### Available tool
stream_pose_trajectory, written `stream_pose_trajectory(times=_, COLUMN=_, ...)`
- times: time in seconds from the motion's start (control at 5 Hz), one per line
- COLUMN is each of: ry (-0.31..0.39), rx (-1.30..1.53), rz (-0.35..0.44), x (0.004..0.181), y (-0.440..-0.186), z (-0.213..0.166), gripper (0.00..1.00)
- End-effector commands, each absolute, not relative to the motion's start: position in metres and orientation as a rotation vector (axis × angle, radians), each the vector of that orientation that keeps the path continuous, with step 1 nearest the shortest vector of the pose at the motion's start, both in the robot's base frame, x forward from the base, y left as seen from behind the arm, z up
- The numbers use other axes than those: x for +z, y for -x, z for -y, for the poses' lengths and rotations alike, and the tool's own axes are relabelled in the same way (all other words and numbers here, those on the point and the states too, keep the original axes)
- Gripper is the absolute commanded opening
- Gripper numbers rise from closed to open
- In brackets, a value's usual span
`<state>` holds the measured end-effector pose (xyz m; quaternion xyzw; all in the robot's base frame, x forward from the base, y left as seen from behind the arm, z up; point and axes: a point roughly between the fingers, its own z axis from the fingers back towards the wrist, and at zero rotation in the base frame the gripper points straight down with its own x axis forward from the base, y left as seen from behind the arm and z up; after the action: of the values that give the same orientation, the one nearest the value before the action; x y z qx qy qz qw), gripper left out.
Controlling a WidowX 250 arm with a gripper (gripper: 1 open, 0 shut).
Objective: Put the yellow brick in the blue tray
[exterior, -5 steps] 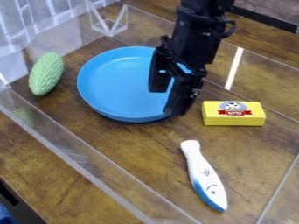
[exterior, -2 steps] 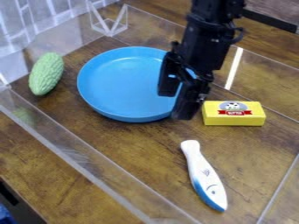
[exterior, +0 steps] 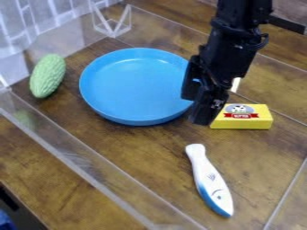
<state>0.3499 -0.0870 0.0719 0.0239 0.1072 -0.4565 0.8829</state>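
Hand now R, nr yellow brick.

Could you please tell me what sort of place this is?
Probably a robot test workspace: a black robot gripper over a brown wooden tabletop, with a round blue plastic dish.

- Robot arm: upper part cut off by the top edge.
- Gripper: dark, fingertips poorly defined; contact with the yellow brick cannot be told.
- Yellow brick: left end partly hidden behind the gripper; label lettering too small to read.
- Blue tray: right rim partly covered by the gripper.
- Black object, lower left corner: cut off, unidentifiable.
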Motion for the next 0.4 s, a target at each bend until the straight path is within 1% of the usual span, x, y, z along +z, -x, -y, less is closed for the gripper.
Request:
stream_pose_trajectory(times=0.0, ry=-0.07, rx=-0.979, rz=-0.152, x=0.0873, y=-0.3593, z=0.0965, gripper=1.0)
stream_pose_trajectory(times=0.2, ry=-0.071, rx=-0.979, rz=-0.154, x=0.083, y=-0.3609, z=0.099, gripper=1.0)
